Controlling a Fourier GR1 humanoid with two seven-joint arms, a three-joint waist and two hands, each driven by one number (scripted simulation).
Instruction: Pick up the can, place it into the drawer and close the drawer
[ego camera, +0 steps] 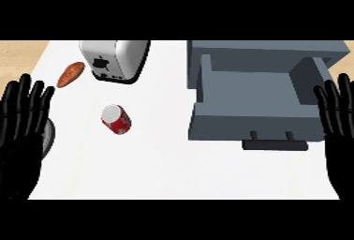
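Table (173, 168): smooth, matt white top. Floor (21, 49) beyond the table's far left corner: light wood grain. Can (116, 119): glossy red and white metal with a silver lid. Toaster (114, 61): polished metal body with a sheen, light grey end panel with a black lever. Drawer (256, 124): matt grey panels, darker matt handle (274, 144). Sweet potato (70, 74): dull orange-brown skin. Both hands (21, 122) (339, 117): glossy black plastic fingers (27, 91).
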